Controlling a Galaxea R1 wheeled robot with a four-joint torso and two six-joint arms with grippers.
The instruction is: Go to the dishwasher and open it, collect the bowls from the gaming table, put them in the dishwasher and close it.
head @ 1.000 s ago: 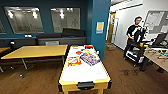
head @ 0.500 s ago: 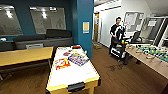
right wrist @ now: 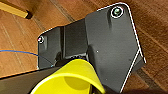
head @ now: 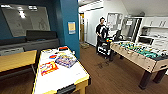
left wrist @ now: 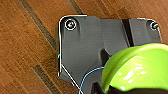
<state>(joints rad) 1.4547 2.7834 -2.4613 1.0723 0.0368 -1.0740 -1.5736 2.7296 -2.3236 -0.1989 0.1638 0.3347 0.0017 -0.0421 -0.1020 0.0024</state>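
Left gripper (left wrist: 105, 86) carries a green bowl (left wrist: 136, 66), right gripper (right wrist: 75, 87) a yellow bowl (right wrist: 67, 80); whether fingers clamp them cannot be told; wooden floor (left wrist: 25, 37) beneath; football table (head: 140, 53) right of the camera, board-game table (head: 60, 72) left, long axes running away.

Two bowls counted: one green bowl (left wrist: 135, 67) in left wrist view, one yellow bowl (right wrist: 70, 80) in right wrist view. One white-topped gaming table (head: 72, 76) at lower left of head view, several board-game boxes (head: 65, 60) on it, number unclear. One table-football table (head: 147, 63) at right. One yellow wooden table (head: 16, 60) at left. One person (head: 101, 31) at upper centre.
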